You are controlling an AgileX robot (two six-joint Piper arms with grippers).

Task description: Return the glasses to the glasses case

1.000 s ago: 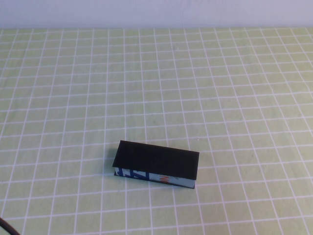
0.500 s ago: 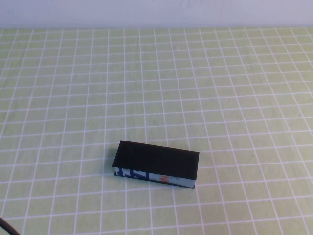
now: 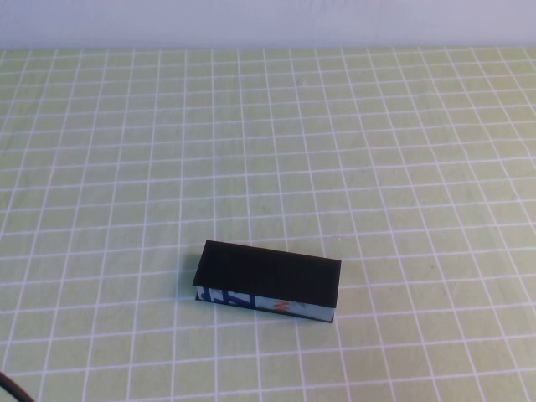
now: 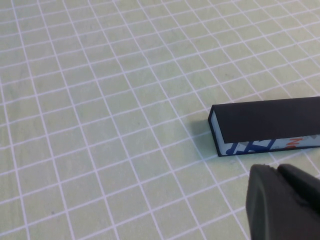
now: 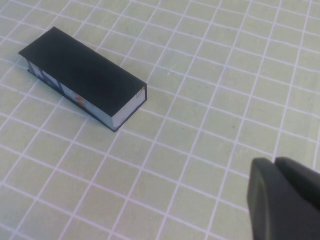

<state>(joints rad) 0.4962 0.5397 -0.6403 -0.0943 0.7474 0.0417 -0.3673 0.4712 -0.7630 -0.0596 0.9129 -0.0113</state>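
Both tools hang off to the sides of the closed glasses case (image 3: 268, 280) on the green checked tabletop (image 3: 377, 151): right tool (image 5: 287, 200) clenched empty, left tool (image 4: 282, 200) apparently clenched too.

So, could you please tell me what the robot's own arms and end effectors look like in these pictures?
Very little of them shows. The left end effector appears in the left wrist view as a matte black, rounded body split by a narrow seam; the right end effector looks the same in the right wrist view. No markings or labels are visible. In the high view, only a thin dark cable crosses the near-left corner.
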